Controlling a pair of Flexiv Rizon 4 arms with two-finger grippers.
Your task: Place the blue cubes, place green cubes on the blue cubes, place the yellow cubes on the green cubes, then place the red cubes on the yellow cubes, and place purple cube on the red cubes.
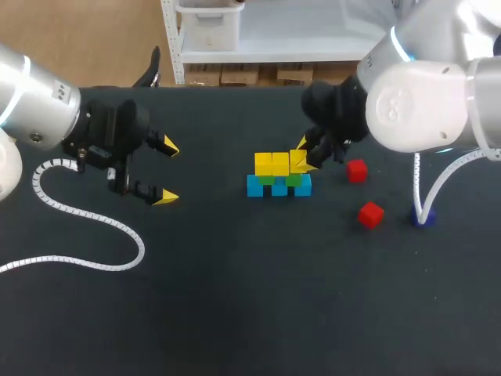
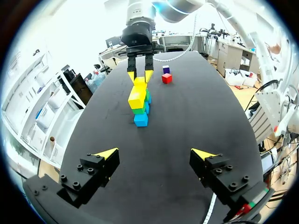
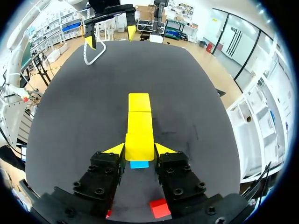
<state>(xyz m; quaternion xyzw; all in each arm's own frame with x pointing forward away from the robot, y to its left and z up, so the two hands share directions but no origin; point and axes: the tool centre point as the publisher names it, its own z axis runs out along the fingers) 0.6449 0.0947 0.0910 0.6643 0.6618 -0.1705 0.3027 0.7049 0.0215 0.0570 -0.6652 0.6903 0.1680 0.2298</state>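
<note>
My right gripper (image 1: 305,155): clamped on right-end yellow cube (image 1: 297,161), frame centre.
My left gripper (image 1: 167,171): wide open, empty.

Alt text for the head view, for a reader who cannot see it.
The right end effector grips the rightmost yellow cube atop a stack of blue, green and yellow rows at the table's middle. Two red cubes lie to its right; the left end effector hangs open at the left.
</note>
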